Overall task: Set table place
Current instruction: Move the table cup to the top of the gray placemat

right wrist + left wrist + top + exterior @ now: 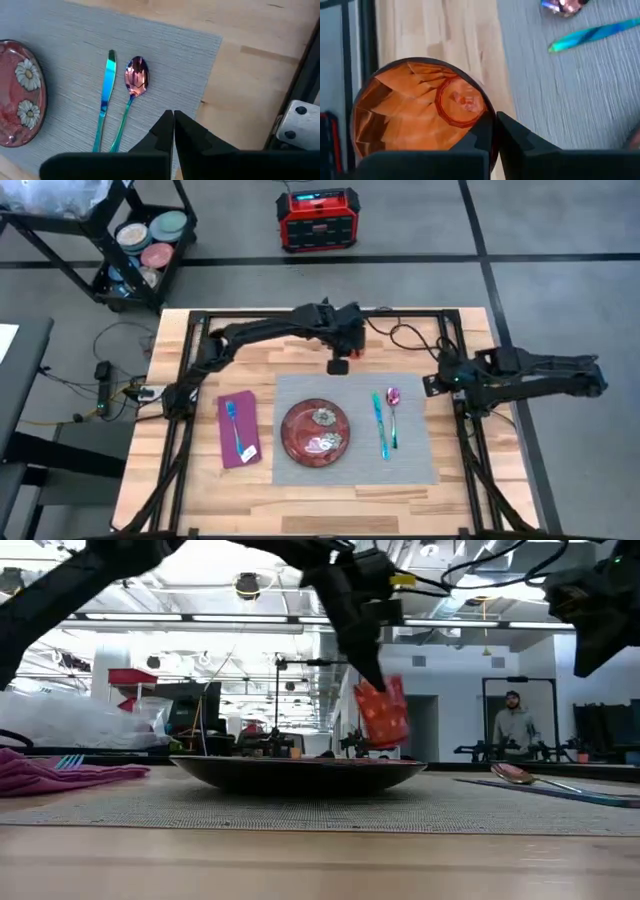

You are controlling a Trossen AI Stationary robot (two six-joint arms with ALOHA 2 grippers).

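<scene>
Up close, faceted translucent orange cup [415, 112]

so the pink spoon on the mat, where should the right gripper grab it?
Take the spoon by its thin handle, coming straight down from above with the fingers across the handle. It lies flat on the placemat with the knife close alongside, so grip where the gap to the knife looks widest. The right gripper is shut and must open first.

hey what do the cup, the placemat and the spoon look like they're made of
Cup: probably translucent orange plastic; light passes through its faceted wall. The left gripper holds its rim.
Placemat: likely woven vinyl or fabric, grey with a fine ribbed weave.
Spoon: seemingly polished metal with an iridescent pink-teal, mirror-like finish.
</scene>
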